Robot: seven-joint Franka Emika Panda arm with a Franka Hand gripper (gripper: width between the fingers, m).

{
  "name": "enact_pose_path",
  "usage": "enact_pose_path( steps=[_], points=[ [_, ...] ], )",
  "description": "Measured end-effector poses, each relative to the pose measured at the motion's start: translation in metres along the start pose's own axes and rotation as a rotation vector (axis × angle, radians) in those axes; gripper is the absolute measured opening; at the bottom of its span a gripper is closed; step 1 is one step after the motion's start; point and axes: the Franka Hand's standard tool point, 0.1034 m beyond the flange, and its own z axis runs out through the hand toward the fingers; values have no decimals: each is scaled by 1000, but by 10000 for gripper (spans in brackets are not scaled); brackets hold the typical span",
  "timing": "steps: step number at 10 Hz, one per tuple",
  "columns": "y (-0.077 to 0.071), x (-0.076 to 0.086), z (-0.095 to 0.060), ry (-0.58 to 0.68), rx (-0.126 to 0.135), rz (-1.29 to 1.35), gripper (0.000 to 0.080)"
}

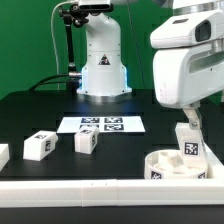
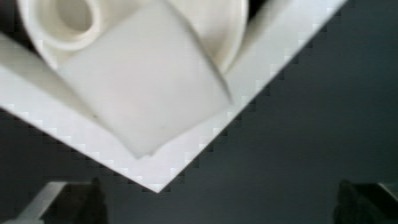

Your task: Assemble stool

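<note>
Exterior view, leg [image 1: 190,150] on seat [image 1: 158,161], beneath tool [image 1: 190,122]

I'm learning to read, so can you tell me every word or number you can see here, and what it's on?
There are no words, letters or numbers to read in either view.
marker board: only black-and-white square patterns, no text.
two loose legs, seat, leg at the seat: the same pattern tags, no text.
Wrist view: plain white surfaces, nothing printed.

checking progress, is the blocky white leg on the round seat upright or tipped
Tipped: the blocky white leg leans to one side on the thick round white seat, tag tilted.
</note>
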Motion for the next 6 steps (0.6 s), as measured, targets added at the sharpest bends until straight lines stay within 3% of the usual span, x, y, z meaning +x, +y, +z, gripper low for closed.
enact_pose_path(
  steps=[1,6],
  points=[
    [3,-1,0,0,-10,-96,648],
    [10,-13,9,-14,-8,-349,648]
  ],
)
